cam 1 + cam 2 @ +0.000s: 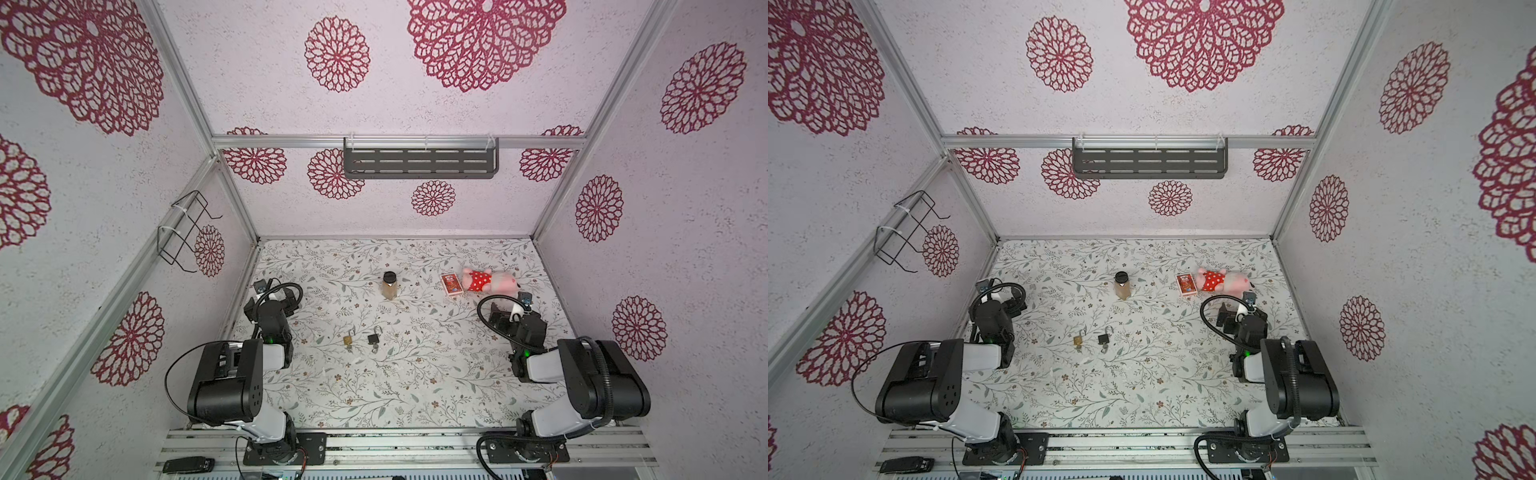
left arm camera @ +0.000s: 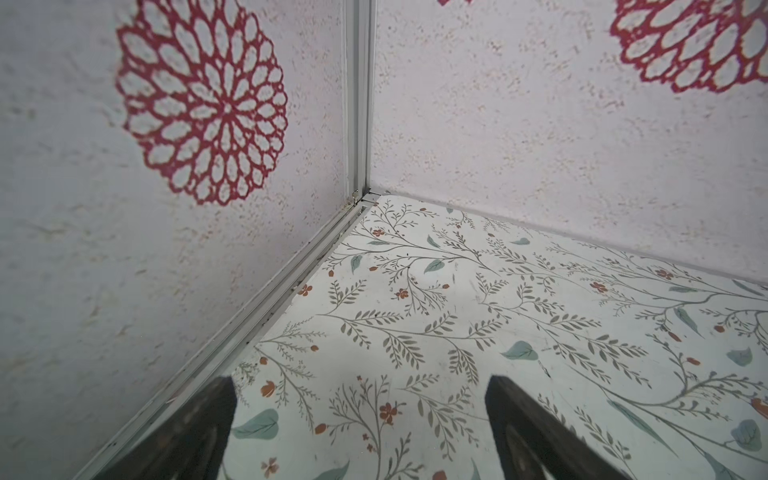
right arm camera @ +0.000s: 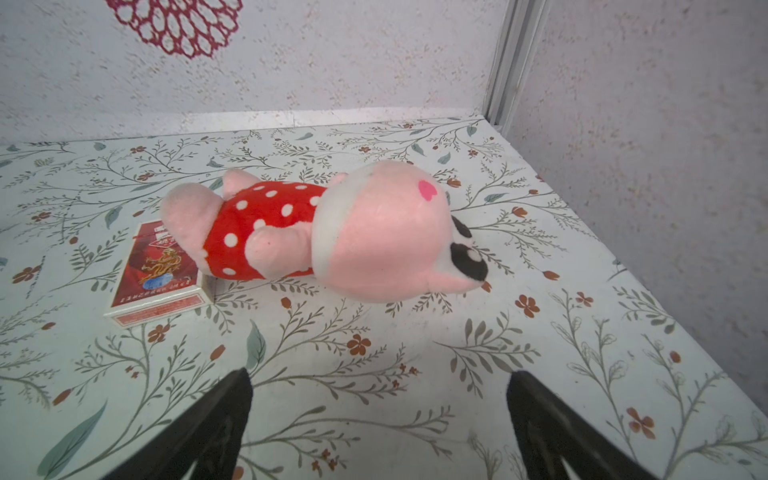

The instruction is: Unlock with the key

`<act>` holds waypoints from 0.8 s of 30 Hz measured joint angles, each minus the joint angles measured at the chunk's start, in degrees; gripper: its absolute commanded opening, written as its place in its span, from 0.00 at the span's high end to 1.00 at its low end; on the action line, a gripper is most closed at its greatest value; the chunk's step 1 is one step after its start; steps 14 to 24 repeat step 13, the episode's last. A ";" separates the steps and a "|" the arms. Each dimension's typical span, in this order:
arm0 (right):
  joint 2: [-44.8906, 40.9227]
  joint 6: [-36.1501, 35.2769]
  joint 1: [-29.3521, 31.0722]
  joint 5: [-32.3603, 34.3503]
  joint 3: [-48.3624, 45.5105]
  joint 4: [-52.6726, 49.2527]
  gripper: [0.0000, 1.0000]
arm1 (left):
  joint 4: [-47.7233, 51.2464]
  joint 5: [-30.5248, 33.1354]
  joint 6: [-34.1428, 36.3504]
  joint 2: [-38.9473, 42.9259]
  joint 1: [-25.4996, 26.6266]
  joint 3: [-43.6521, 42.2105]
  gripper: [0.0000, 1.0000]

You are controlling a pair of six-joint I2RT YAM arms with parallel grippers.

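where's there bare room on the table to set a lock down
Widest bare patch: the near table strip between the two arm bases, in front of the brass padlock and black padlock. Also the far strip behind the jar, along the back wall. Crowded: far right, where card box and plush toy meet, right gripper just before them.

Both top views overlook the table (image 1: pixel 374 395); wrist views closely face its far corners.

Bare tabletop (image 1: pixel 415 374) surrounds brass padlock (image 1: pixel 348 340) and black padlock (image 1: pixel 374 337); jar (image 1: pixel 390 284) stands apart.
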State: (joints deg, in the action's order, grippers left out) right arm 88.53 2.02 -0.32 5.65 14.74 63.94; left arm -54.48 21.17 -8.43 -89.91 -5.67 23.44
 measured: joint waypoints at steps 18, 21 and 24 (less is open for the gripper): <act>0.00 -0.09 0.00 0.00 0.00 0.92 0.01 | 0.37 -0.13 -0.17 0.00 0.28 -0.04 0.03; 0.00 -0.09 0.00 0.00 0.00 0.92 0.01 | 0.37 -0.13 -0.17 0.00 0.28 -0.04 0.03; 0.00 -0.09 0.00 0.00 0.00 0.92 0.01 | 0.37 -0.13 -0.17 0.00 0.28 -0.04 0.03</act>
